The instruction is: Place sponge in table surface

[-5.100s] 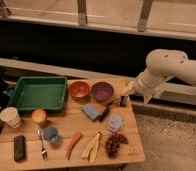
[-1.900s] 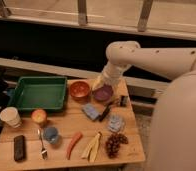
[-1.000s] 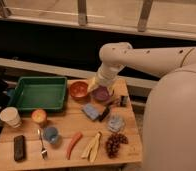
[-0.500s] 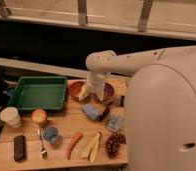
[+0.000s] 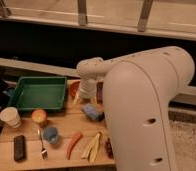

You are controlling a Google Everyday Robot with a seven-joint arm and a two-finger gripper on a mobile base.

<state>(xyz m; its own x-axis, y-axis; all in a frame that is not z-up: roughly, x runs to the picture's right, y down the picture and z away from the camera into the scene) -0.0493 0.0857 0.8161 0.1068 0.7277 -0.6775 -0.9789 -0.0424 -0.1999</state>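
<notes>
The blue sponge (image 5: 92, 111) lies on the light wooden table surface (image 5: 66, 122), just right of the middle. My gripper (image 5: 82, 98) hangs by the near edge of the orange bowl (image 5: 74, 89), a short way above and to the left of the sponge, and is not touching it. My big white arm (image 5: 146, 110) fills the right half of the view and hides the right part of the table.
A green tray (image 5: 38, 92) sits at the back left. In front are a white cup (image 5: 10, 117), an orange fruit (image 5: 38, 116), a small blue cup (image 5: 51, 134), a black phone (image 5: 19, 147), a fork (image 5: 42, 145), a red pepper (image 5: 73, 144) and a banana (image 5: 92, 146).
My arm has swung left across the view, and the gripper has moved from the right of the purple bowl to near the orange bowl. The arm now hides the purple bowl and the table's right side. The sponge has not moved.
</notes>
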